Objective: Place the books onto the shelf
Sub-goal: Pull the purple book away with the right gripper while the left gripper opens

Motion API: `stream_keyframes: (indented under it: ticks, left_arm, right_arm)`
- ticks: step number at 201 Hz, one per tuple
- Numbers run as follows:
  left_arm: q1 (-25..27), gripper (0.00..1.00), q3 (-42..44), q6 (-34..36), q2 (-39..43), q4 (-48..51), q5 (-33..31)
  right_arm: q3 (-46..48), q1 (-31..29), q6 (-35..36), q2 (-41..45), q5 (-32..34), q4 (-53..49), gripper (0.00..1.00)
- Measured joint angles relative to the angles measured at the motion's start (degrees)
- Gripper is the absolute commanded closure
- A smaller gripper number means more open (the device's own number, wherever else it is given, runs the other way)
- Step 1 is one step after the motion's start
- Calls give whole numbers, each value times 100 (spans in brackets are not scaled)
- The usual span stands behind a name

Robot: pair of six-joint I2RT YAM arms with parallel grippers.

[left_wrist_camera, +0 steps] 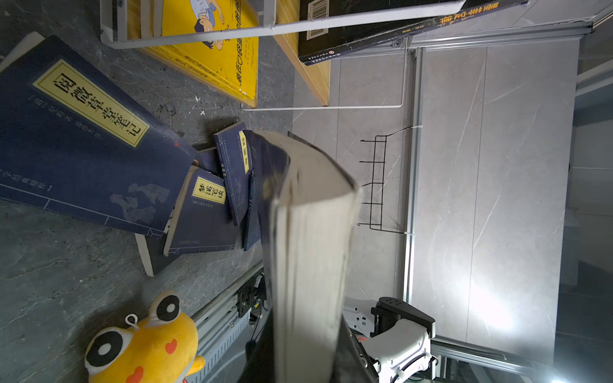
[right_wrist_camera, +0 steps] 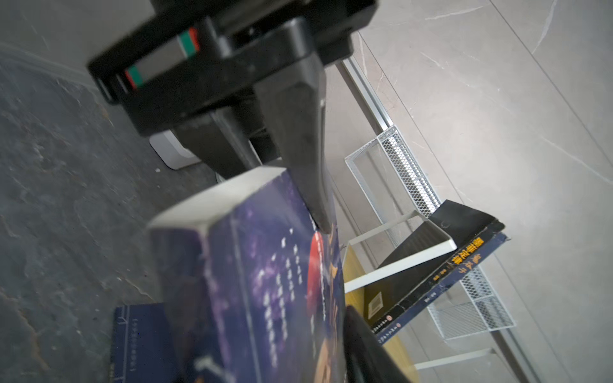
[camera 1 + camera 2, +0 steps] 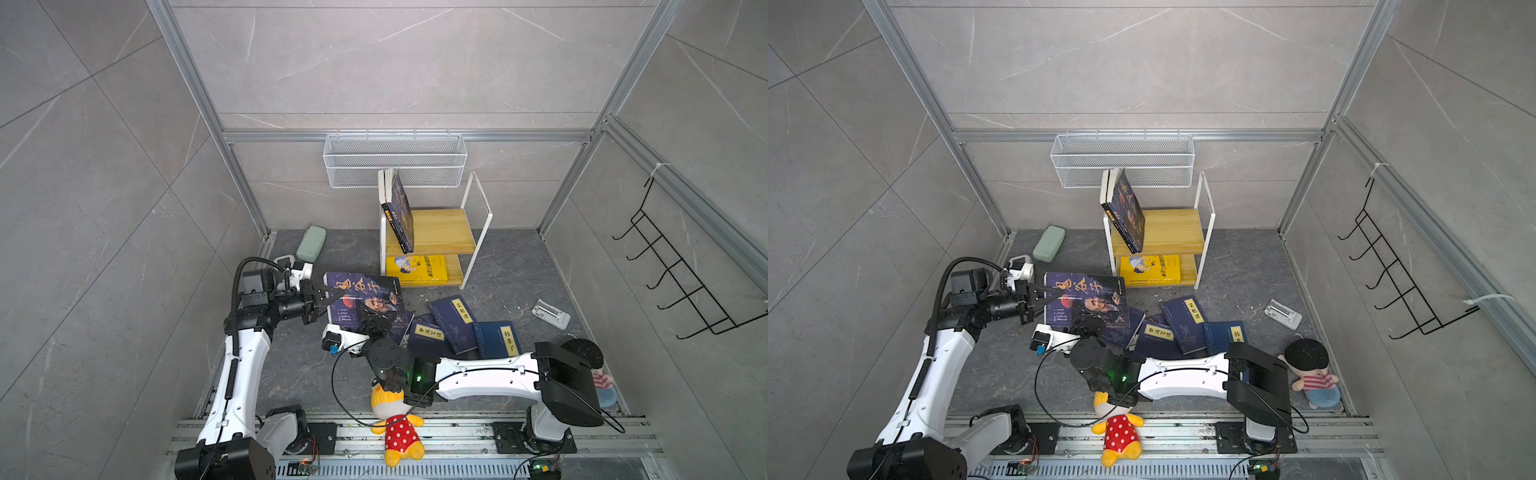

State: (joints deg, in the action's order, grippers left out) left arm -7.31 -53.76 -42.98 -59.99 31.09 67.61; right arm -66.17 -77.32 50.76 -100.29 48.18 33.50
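Observation:
A thick navy book point(image 3: 365, 297) point(image 3: 1088, 296) with an old man's face is lifted off the floor, in front of the shelf point(image 3: 440, 228) point(image 3: 1167, 228). My left gripper point(image 3: 328, 297) point(image 1: 305, 348) is shut on its left edge. My right gripper point(image 3: 374, 323) point(image 2: 265, 358) stands around its near edge. One finger point(image 2: 365, 348) lies against the cover and the other is hidden. Two dark books point(image 3: 401, 212) lean on the top board. A yellow book point(image 3: 415, 270) lies on the lower one. Several navy books point(image 3: 453, 320) lie on the floor.
A white wire basket point(image 3: 395, 160) hangs above the shelf. On the floor are a green case point(image 3: 311, 243), a white device point(image 3: 550, 313), a yellow plush point(image 3: 397, 432) and a doll point(image 3: 590, 365). A black hook rack point(image 3: 681, 274) hangs on the right wall.

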Motion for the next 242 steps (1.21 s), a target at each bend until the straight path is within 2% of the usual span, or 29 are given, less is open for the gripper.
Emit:
stream_keyframes:
  ticks: [9, 16, 25, 33, 38, 57, 82, 111, 154, 205, 242]
  left_arm:
    - [0, 100, 26, -74, 48, -61, -31]
    - [-2, 84, 61, -197, 90, -68, -109]
    - [-2, 55, 118, -289, 129, -61, -155]
    - [-2, 40, 170, -295, 160, -92, -142]
    - [-2, 27, 186, -286, 181, -114, -131]
    - [-26, 1, 192, -221, 337, -184, -131]
    - [-251, 0, 210, -83, 608, -317, -175]
    - [-452, 0, 369, 138, 780, -442, -380]
    - [-739, 0, 503, 636, 850, -407, -883]
    - [-850, 0, 544, 1252, 975, -164, -1386]
    - [-850, 0, 564, 1388, 1027, -111, -1453]
  right_arm:
    - [7, 0, 76, 0, 28, -4, 92]
    - [2, 0, 153, 2, 59, 24, 100]
    - [2, -2, 138, 15, 39, -20, 100]
    - [24, -2, 133, 22, 57, -46, 100]
    - [44, 7, 98, 39, 87, -68, 100]
    - [223, 70, -81, 175, 175, -160, 100]
    - [407, 96, -380, 538, 275, -533, 100]
    - [577, 114, -942, 1340, 334, -905, 100]
    - [575, 208, -1838, 2415, 413, -1388, 100]
    - [334, 879, -3136, 3237, 407, -2135, 100]
    - [-125, 1272, -3429, 3335, 415, -2299, 100]
